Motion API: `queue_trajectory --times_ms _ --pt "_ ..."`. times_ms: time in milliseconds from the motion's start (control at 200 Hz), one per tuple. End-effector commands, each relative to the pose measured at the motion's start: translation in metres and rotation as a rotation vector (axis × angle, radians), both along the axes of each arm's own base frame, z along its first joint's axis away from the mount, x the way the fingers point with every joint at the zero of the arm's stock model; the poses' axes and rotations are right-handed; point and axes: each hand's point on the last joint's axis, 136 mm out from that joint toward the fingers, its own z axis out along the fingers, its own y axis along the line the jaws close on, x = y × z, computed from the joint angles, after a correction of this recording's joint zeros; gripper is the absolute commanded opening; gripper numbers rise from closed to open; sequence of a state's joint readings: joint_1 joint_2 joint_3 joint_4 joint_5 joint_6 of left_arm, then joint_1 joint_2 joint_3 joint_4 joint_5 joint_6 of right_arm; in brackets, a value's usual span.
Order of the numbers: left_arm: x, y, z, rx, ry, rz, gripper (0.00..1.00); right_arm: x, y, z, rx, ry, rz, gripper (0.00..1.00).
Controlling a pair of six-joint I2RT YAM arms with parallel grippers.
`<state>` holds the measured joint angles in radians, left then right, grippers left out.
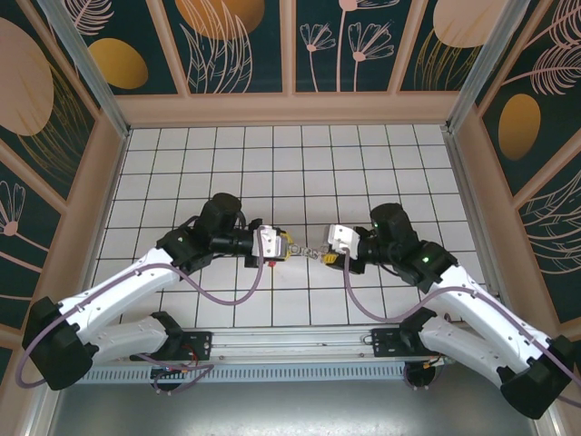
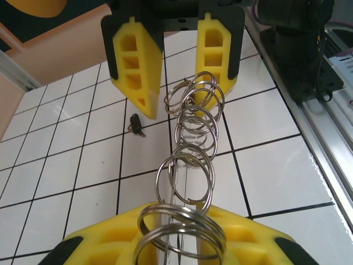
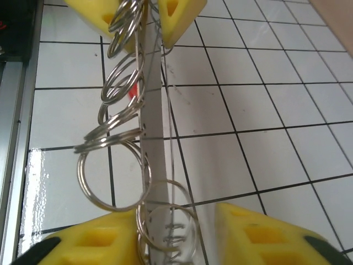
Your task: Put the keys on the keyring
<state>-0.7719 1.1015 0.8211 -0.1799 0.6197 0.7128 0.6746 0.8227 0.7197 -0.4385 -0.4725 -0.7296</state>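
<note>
A chain of silvery split rings hangs stretched between my two grippers above the tiled floor. My left gripper is shut on the chain's end ring. A thin grey wire of the keyring runs alongside the chain. My right gripper stands open, the last rings resting against one yellow finger. A dark-headed key lies on the tiles beyond the chain. A red key head peeks out behind the rings.
The white tiled floor is walled in by wooden panels. A metal rail with both arm bases runs along the near edge. Purple cables loop beside each arm.
</note>
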Motion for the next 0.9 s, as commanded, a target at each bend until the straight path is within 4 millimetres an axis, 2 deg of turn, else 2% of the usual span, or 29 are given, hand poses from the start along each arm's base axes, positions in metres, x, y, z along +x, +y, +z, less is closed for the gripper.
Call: queue_trajectory --times_ms 0,165,320,440,581,756,891 --pt "-0.008 -0.004 0.026 -0.104 -0.015 -0.025 0.0 -0.005 -0.004 0.018 0.035 -0.056 0.014 0.41" --pt "-0.008 -0.004 0.046 -0.176 0.003 0.003 0.0 -0.014 -0.011 0.043 0.113 -0.121 0.003 0.45" --pt "-0.002 0.0 0.063 -0.223 0.013 0.068 0.0 -0.016 -0.021 0.059 0.174 -0.179 -0.055 0.55" --pt "-0.003 0.001 0.073 -0.248 0.009 0.072 0.0 -0.014 -0.027 0.062 0.207 -0.187 -0.105 0.57" --pt "-0.012 -0.001 0.084 -0.287 0.018 0.019 0.0 -0.013 -0.028 0.061 0.215 -0.171 -0.119 0.57" --pt "-0.019 -0.001 0.083 -0.288 0.019 -0.019 0.0 -0.016 -0.027 0.069 0.232 -0.18 -0.102 0.57" --pt "-0.019 -0.002 0.074 -0.252 0.032 -0.031 0.0 -0.031 -0.023 0.082 0.226 -0.229 0.002 0.55"
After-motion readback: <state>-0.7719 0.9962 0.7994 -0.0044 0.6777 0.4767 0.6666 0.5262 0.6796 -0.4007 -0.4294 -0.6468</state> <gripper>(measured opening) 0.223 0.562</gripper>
